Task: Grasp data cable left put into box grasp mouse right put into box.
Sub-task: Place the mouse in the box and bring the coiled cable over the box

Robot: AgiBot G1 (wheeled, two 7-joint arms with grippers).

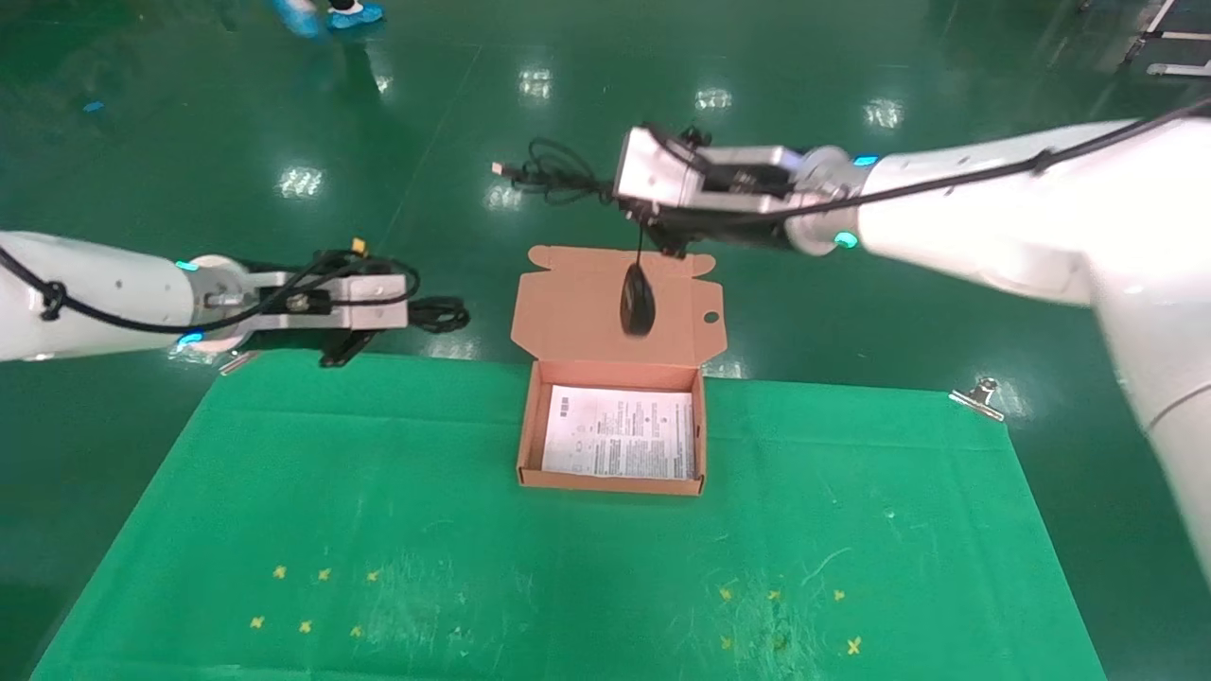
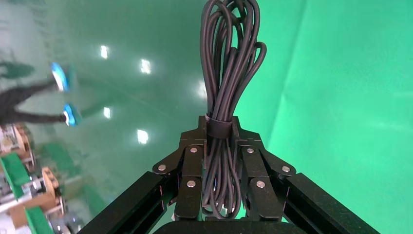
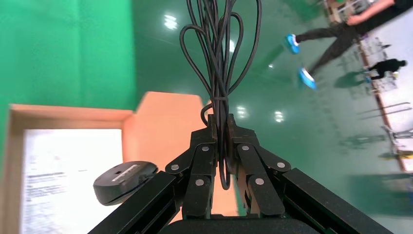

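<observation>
Risk, mouse: hangs by its cord below the right pincer point(image 1: 653, 222), over the raised lid at the far side; likely to swing and drop behind the box point(image 1: 530, 426) or onto the lid if let go there.
Risk, cord: bunched loops point(image 3: 219, 58) stick out past the right pincer; could snag on a lid tab or trail over the wall.
Risk, left load: loose loops could spill over the rim if set down off-centre.
Right pincer: clamped narrow on the cord, not on the mouse point(image 1: 637, 299) itself.
Left pincer point(image 1: 402, 307): closed on the data cable point(image 2: 229, 73) at its band, held off the table point(image 1: 284, 492) past its far left edge.
Box contents: one printed sheet point(image 1: 620, 433) flat on the floor; neither cable nor mouse inside yet.
</observation>
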